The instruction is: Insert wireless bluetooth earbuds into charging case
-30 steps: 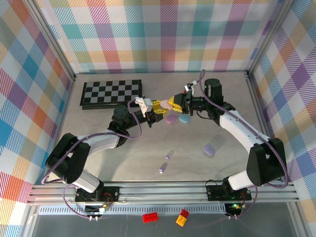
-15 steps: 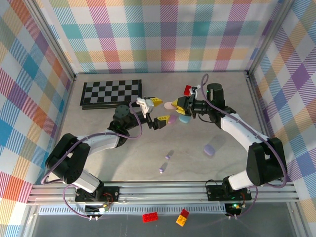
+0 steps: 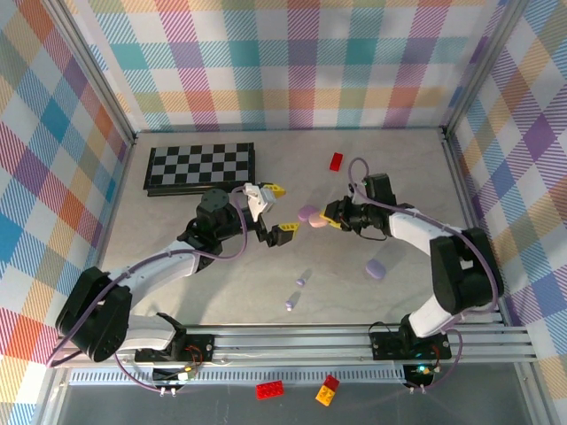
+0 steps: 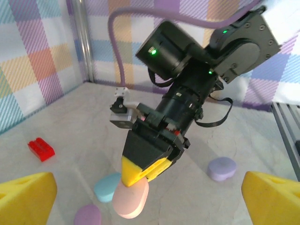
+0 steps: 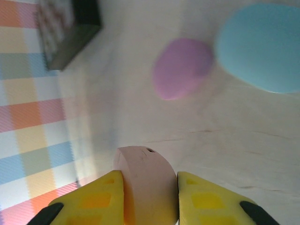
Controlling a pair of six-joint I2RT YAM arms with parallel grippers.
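The left gripper (image 3: 282, 209) was clenched a second ago, nose to nose with the right one. It now stands released with its yellow fingertips spread wide, and it has stayed near the chessboard (image 3: 200, 167) at the worktop's far left. A lilac earbud (image 3: 301, 282) and a second lilac earbud (image 3: 290, 304) lie loose where they lay before, around the middle toward the near edge, well apart from every case. The purple case (image 3: 307, 212) has not moved. The right gripper (image 3: 328, 220) stays clamped on the pink case (image 5: 146, 187) and has come toward the near edge, away from the red brick (image 3: 336, 161) it was just beside. A second purple case (image 3: 376, 269) rests as before toward the right edge.

From above, the right gripper's head sits over the spot where the blue case lay in plain sight earlier. The left wrist view looks at that gripper head-on. There the pink case hangs tilted below the yellow tips, with the blue case (image 4: 107, 186) just beside it on the left. The right wrist view gives the grip itself: the pink case stands edge-on, pinched between the two yellow fingers (image 5: 93, 199), with the purple and blue cases lying flat beyond. The pink case is clear of the worktop.
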